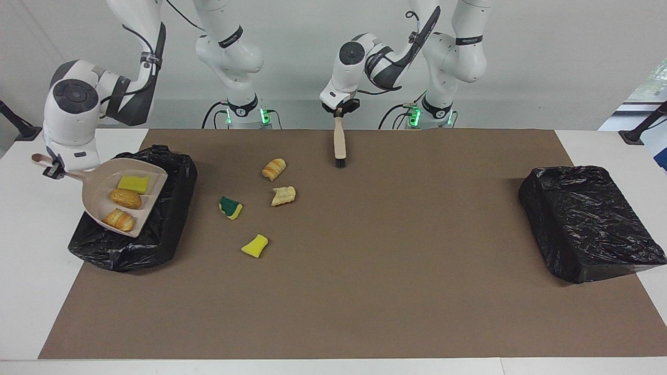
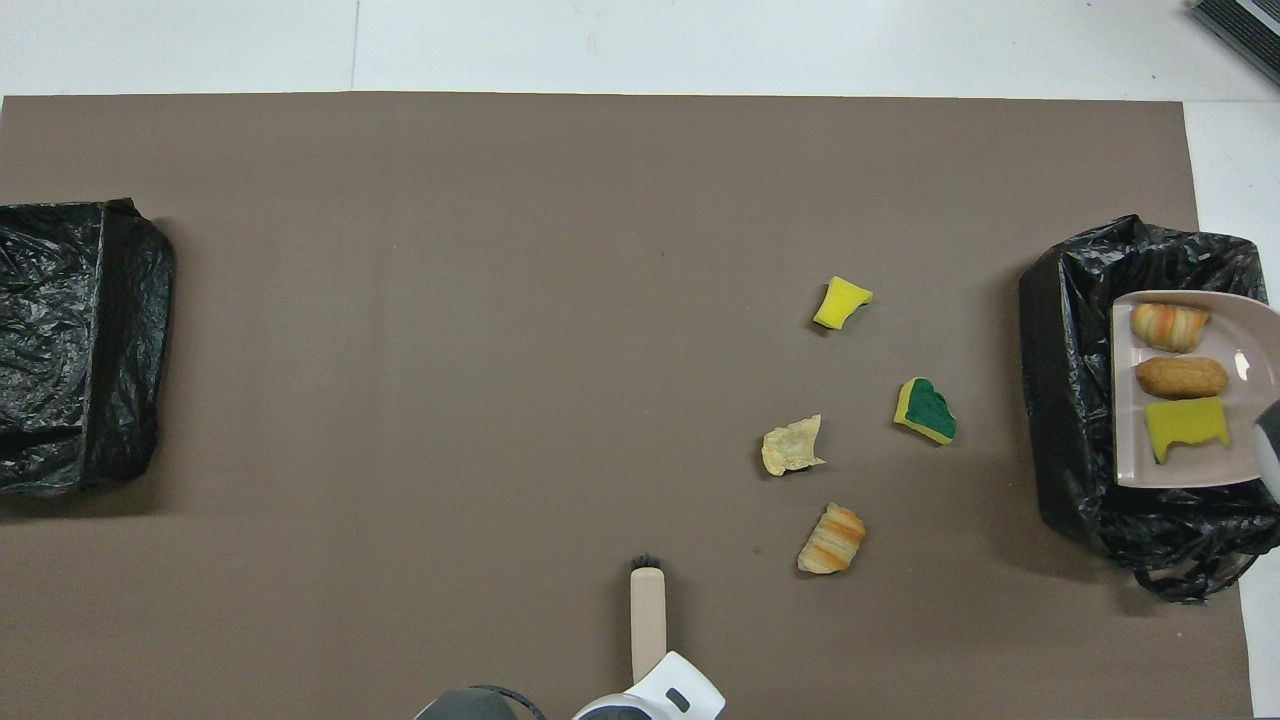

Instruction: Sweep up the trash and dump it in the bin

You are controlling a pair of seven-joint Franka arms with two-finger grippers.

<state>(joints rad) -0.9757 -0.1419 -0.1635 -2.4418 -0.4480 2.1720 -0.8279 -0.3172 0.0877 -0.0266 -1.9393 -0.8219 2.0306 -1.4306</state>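
Brush [image 1: 340, 146] hangs bristles down from the left end effector [image 1: 339, 108], clenched on its handle, over the mat's edge nearest the robots. The right end effector [image 1: 56, 170] grips the dustpan [image 1: 99, 183] over the black bin [image 1: 156, 229], three scraps of trash [image 1: 125, 198] in it. Four more scraps lie on the worktop [image 1: 365, 250], the yellow sponge bit [image 1: 255, 246] farthest.

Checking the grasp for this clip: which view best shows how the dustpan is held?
The facing view: the right gripper is shut on the handle of the dustpan, tilted over the bin. The overhead view shows only its tray; the handle is cropped.
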